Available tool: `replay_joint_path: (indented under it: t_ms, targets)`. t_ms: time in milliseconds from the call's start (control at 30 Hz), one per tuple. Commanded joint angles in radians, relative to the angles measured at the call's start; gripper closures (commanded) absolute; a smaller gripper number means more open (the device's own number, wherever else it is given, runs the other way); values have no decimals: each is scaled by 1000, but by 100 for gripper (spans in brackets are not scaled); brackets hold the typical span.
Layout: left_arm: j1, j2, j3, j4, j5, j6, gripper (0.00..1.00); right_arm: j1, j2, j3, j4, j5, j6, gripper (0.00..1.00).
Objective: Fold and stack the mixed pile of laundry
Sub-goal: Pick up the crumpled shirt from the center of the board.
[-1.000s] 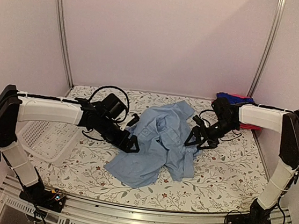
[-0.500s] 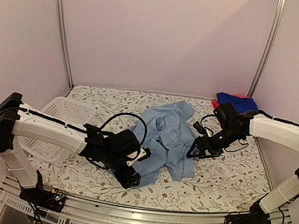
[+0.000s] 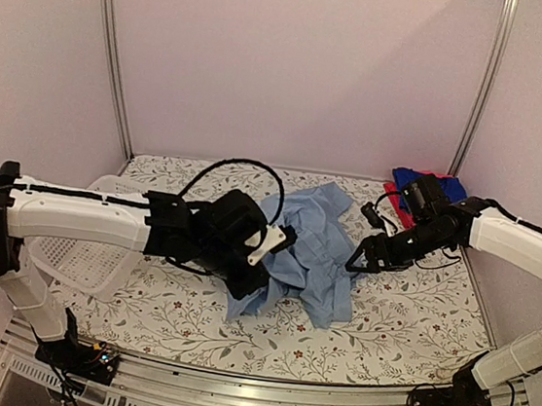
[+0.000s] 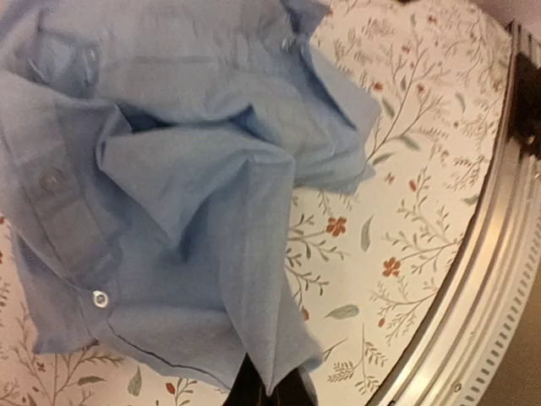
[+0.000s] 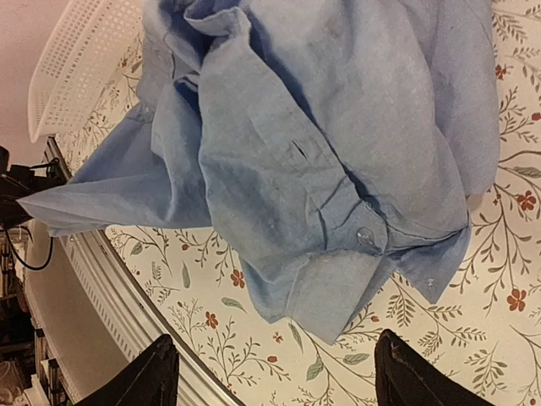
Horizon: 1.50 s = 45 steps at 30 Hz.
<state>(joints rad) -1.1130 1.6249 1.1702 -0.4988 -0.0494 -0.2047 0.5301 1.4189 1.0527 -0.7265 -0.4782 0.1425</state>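
Note:
The light-blue collared shirt [image 3: 309, 252] lies crumpled in the middle of the floral table cover [image 3: 415, 317]. My left gripper [image 3: 256, 284] is at the shirt's front-left edge, shut on a fold of its hem [image 4: 254, 338]; the dark fingers [image 4: 245, 391] barely show under the cloth. My right gripper [image 3: 354, 263] hovers open just right of the shirt, above a buttoned cuff [image 5: 363, 254], with nothing between its fingertips [image 5: 156, 372]. A royal-blue garment [image 3: 432, 183] and a red-pink one [image 3: 396, 192] lie at the back right, behind the right arm.
The white perforated basket [image 3: 78, 259] lies at the left, partly under my left arm, and shows in the right wrist view as well [image 5: 76, 59]. The table's metal front rail [image 3: 258, 402] runs along the near edge. Pale walls close off the back and sides.
My left gripper shut on the shirt's front-left edge and pulled it up and back, bunching that side. The right gripper drifted slightly right and stayed open.

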Motion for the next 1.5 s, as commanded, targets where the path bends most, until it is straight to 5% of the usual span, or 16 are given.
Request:
replay_joint_path:
  t_ms: [0,267,467,700,1000,1067,1233,1467]
  targets:
    - [125,-139,196,10,106,62,100,18,-111,-17,92,27,-15,22]
    - [446,-87,373,49,213,-40,100,234,-122,-53,217,213,-66,22]
    - [655,23,362,131,297,-185,100,337,43,-23,260,405,-81,13]
    - [729,43,260,233,408,-255,100,439,295,79,244,587,-87,2]
    - [741,52,210,248,414,-259,100,481,525,239,172,727,-111,6]
    - [744,47,205,247,410,-259,100,481,576,268,143,747,-104,15]
    - [753,14,216,222,390,-219,100,466,524,319,110,720,-103,94]
    - [762,-62,307,120,277,-125,100,384,223,477,33,667,-115,100]
